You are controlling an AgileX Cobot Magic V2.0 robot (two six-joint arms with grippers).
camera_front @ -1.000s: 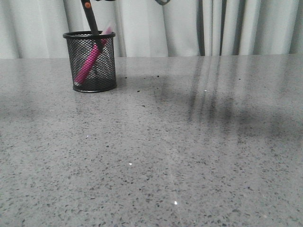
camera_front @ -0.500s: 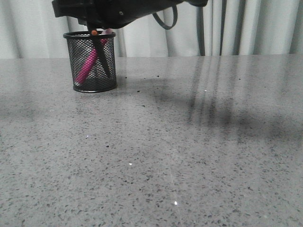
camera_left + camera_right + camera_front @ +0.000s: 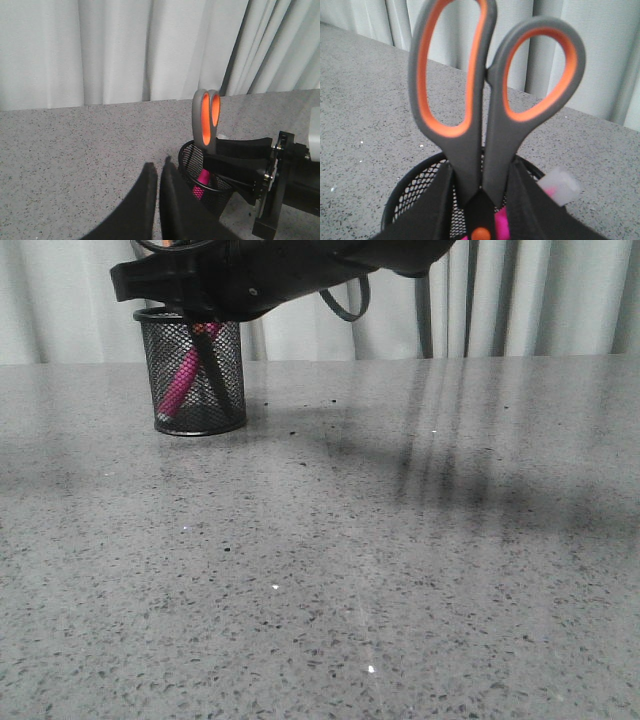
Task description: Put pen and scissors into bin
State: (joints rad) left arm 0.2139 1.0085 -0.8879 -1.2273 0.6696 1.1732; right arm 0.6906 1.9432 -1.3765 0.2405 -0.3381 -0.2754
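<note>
A grey speckled table (image 3: 400, 540) is spread before pale curtains (image 3: 560, 300), and its far left part is occupied by the black wire-mesh bin (image 3: 200, 380). The bin's rim is overhung in the front view by the right arm (image 3: 270, 275), reaching in from the right. Inside the bin the scissors (image 3: 490, 100) are stood nearly upright, blades down through the mouth, the grey, orange-lined handles rising well above the rim. They are gripped at the pivot by the right pincer (image 3: 479, 212), whose dark fingers are closed against either side of the shank. The magenta pen (image 3: 185, 380) is leaned inside the bin already, its whitish cap (image 3: 560, 186) at the rim. The left pincer (image 3: 157, 200) is held near the bin, its fingers pressed together on nothing. The placing of the scissors is judged the step in hand, almost done. What is called for next is that the right pincer be opened so the blades settle to the base, then lifted straight up, clear of handles and rim, so the bin is not tipped.
</note>
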